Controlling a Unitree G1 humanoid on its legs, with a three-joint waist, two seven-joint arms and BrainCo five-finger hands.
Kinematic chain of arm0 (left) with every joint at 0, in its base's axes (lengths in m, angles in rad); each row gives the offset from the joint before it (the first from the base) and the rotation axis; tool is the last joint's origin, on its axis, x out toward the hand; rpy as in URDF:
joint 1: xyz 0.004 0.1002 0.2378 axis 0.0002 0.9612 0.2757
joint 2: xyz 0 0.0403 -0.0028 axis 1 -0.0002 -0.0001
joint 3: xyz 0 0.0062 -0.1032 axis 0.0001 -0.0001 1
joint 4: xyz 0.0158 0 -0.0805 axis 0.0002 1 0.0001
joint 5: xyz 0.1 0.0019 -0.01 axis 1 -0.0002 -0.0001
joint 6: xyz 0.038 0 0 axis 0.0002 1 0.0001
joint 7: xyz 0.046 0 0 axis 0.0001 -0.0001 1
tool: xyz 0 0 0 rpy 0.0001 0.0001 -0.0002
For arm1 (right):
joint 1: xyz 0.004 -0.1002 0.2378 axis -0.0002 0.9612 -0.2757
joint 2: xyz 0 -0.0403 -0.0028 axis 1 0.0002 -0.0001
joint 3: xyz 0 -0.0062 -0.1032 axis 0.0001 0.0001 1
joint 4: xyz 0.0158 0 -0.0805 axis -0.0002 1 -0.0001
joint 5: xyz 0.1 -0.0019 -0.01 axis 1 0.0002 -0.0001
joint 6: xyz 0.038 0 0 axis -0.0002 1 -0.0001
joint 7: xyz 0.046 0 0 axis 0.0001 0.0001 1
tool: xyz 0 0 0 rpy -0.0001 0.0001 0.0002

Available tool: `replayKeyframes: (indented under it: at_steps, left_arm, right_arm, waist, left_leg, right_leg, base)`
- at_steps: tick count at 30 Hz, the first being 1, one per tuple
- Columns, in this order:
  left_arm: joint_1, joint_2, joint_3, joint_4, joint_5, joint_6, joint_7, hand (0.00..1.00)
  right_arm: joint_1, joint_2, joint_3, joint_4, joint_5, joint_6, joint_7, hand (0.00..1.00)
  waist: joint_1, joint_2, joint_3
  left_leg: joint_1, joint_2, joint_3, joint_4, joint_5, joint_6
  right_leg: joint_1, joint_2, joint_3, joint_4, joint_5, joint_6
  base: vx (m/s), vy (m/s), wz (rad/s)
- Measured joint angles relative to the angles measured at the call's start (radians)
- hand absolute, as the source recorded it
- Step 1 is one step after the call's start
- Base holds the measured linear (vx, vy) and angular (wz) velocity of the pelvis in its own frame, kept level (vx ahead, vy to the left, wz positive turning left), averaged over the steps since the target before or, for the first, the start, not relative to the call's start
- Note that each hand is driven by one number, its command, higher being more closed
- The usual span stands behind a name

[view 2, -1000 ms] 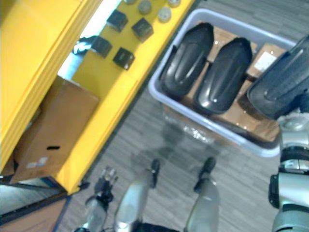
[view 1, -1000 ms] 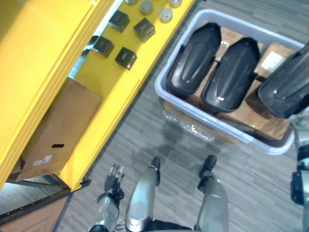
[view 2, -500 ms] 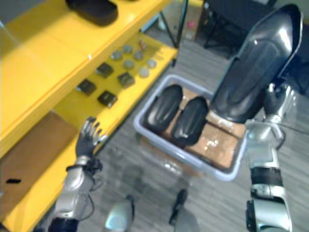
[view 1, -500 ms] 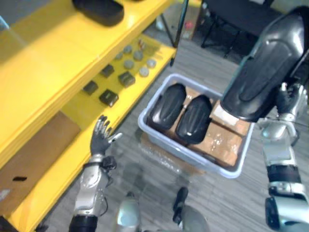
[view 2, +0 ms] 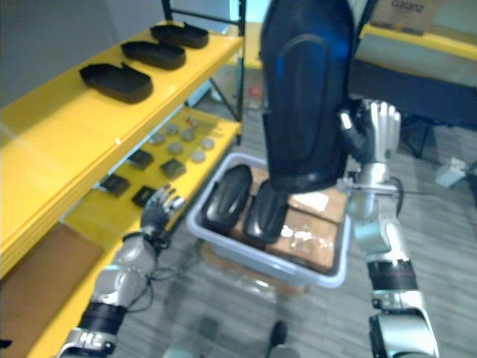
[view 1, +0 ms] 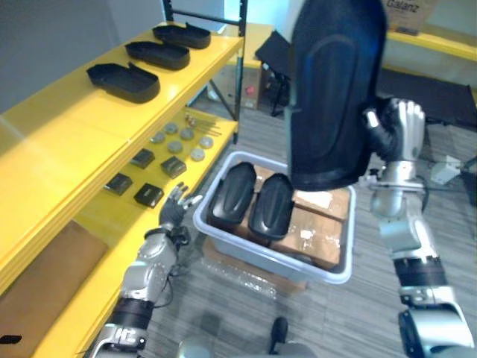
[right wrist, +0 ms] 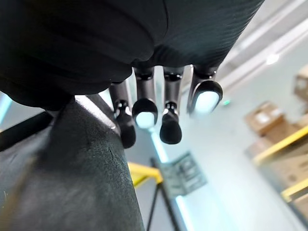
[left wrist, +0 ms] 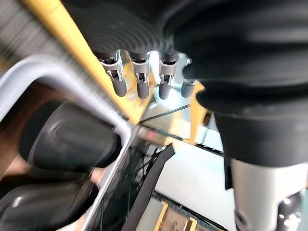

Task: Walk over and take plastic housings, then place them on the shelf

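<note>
The right hand (view 1: 399, 130) holds one black housing (view 1: 335, 89) upright, high above the bin (view 1: 246, 252) and over its far right part. The fingers (right wrist: 144, 113) lie along the housing's edge and the thumb seems to clamp it from the other side, so the grip is a pinch on the rim, not a wrap around the body. The left hand (view 1: 175, 211) hangs just left of the bin's near left corner, fingers spread wide and holding nothing.

Left of the bin runs the yellow shelf (view 1: 67, 127). Three housings (view 1: 123, 80) lie in a row on its top level, hollow side up, well apart from the bin. On the level below, nearer the bin, sit small dark blocks (view 1: 149, 195) and grey discs (view 1: 175, 145).

Inside the bin, two housings (view 1: 231, 198) lie side by side against its left end on brown cardboard (view 1: 317, 231); the right half of the bin has no housing in it.

As I judge it, the job is past the midpoint: three pieces are shelved, one is picked and in the air, two are left to fetch. The step in hand is carrying the lifted piece left from above the bin to the top level, where bare yellow surface lies nearer than the three.
</note>
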Motion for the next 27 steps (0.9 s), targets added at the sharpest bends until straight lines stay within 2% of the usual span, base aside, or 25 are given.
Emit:
replayKeyframes:
  at_steps: [2,5,10,14,16,24,27]
  left_arm:
    - [0.000,-0.001,-0.003,0.019,-0.060,0.000,-0.028,0.00]
    - [0.000,-0.001,-0.025,0.028,-0.070,-0.001,-0.035,0.00]
    - [0.000,-0.038,-0.041,0.032,-0.110,-0.051,-0.056,0.00]
    - [0.000,-0.040,-0.056,0.018,-0.093,-0.124,-0.072,0.00]
    - [0.000,-0.040,-0.069,-0.011,-0.079,-0.147,-0.075,0.00]
    - [0.001,-0.060,-0.119,-0.110,-0.044,-0.169,-0.115,0.00]
    - [0.001,-0.077,-0.140,-0.121,0.029,-0.173,-0.116,0.00]
  right_arm:
    - [0.000,0.008,0.028,0.002,-0.020,-0.013,0.013,1.00]
    - [0.001,0.012,0.054,0.018,-0.039,-0.026,0.013,1.00]
    - [0.010,0.020,0.106,0.089,-0.039,-0.025,0.015,1.00]
    - [0.025,0.027,0.137,0.122,-0.046,-0.023,0.016,1.00]
    - [0.047,0.033,0.142,0.131,-0.058,-0.019,0.016,1.00]
    - [0.055,0.067,0.181,0.177,-0.077,0.004,0.015,1.00]
    - [0.055,0.076,0.183,0.183,-0.077,0.008,0.013,1.00]
  waist:
    - [0.000,-0.005,-0.006]
    - [0.001,-0.009,-0.016]
    - [0.003,-0.012,-0.036]
    - [0.005,-0.011,-0.036]
    - [0.007,-0.012,-0.036]
    - [0.011,-0.012,-0.042]
    - [0.012,-0.012,-0.049]
  left_leg:
    - [0.000,-0.001,-0.002,0.000,0.001,-0.001]
    - [0.000,-0.002,-0.004,0.000,0.001,-0.001]
    - [0.004,-0.002,-0.011,0.000,0.003,0.000]
    - [0.003,-0.001,-0.017,-0.001,0.007,-0.001]
    - [0.002,-0.002,-0.024,-0.004,0.011,-0.002]
    - [0.003,-0.003,-0.034,-0.022,0.026,-0.006]
    - [0.003,-0.004,-0.036,-0.026,0.028,-0.006]
  right_leg:
    - [0.002,0.000,-0.001,0.000,0.000,0.000]
    - [0.003,0.000,-0.003,0.000,0.000,-0.001]
    - [0.012,-0.002,-0.007,-0.001,0.000,-0.001]
    - [0.013,-0.002,-0.008,-0.001,0.001,-0.002]
    - [0.015,-0.002,-0.013,-0.001,0.001,-0.002]
    - [0.015,-0.002,-0.026,-0.001,0.002,-0.003]
    - [0.014,-0.003,-0.028,-0.002,0.002,-0.003]
  base:
    - [0.00,0.000,0.00]
    - [0.00,0.000,0.00]
    - [-0.02,0.006,0.03]
    - [-0.02,-0.004,0.03]
    - [-0.02,-0.010,0.08]
    - [-0.01,-0.005,0.03]
    - [0.00,0.000,0.00]
